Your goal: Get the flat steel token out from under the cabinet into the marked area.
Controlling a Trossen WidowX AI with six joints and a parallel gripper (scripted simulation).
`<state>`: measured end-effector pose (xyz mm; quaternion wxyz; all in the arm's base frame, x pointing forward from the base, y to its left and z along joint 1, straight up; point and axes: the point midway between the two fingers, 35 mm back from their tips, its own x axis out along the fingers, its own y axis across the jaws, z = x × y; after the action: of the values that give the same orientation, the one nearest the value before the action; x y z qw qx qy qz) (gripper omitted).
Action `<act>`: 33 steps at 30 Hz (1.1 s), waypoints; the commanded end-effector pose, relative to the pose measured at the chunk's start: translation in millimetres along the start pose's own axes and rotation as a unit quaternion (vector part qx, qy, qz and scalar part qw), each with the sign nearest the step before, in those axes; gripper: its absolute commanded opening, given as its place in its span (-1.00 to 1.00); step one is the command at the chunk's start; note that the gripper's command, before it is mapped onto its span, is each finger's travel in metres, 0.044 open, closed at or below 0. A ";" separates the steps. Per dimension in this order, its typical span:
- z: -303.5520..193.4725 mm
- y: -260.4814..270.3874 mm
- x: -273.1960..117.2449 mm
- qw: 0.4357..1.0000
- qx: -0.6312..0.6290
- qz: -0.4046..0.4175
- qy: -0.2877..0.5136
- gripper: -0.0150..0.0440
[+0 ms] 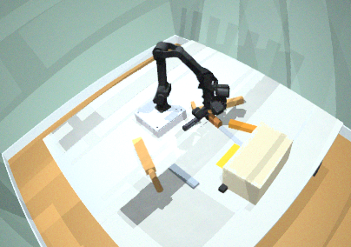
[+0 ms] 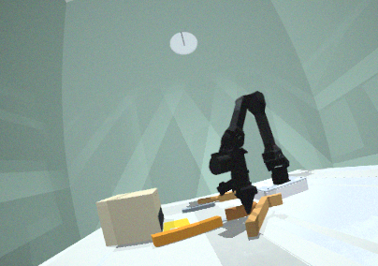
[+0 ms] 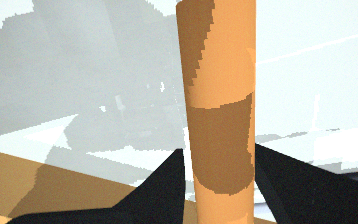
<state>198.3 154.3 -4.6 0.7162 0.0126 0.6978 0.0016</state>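
The cabinet [image 1: 256, 163] [image 2: 128, 217] is a beige box. The yellow marked area [image 1: 228, 156] [image 2: 176, 224] lies in front of it. The steel token cannot be made out, and neither can the vent slots. My gripper [image 1: 211, 116] [image 3: 214, 152] is low over the table with its fingers slightly apart around an orange-brown handle [image 1: 215, 120] [image 2: 234, 214] [image 3: 222, 75]. In the wrist view a thin gap shows between the left finger and the handle, so the gripper is open. A thin pale strip [image 1: 231, 135] runs from near the handle toward the cabinet.
An orange bar [image 1: 241, 126] [image 2: 187, 231] lies beside the cabinet's near corner. Another orange piece [image 1: 235, 102] [image 2: 258, 219] lies behind the gripper. A wooden tool [image 1: 143, 156] and a grey-blue flat bar [image 1: 183, 175] lie apart. A small black block [image 1: 222, 188] is by the cabinet.
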 end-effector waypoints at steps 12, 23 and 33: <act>0.1 0.2 -0.3 1.000 0.000 0.000 0.000 -0.49; 11.5 0.9 -0.5 1.000 -0.014 0.000 0.001 -0.49; 25.3 1.5 -0.7 1.000 -0.023 -0.001 0.001 -0.49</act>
<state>219.6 154.5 -3.5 0.7164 -0.0031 0.6975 0.0136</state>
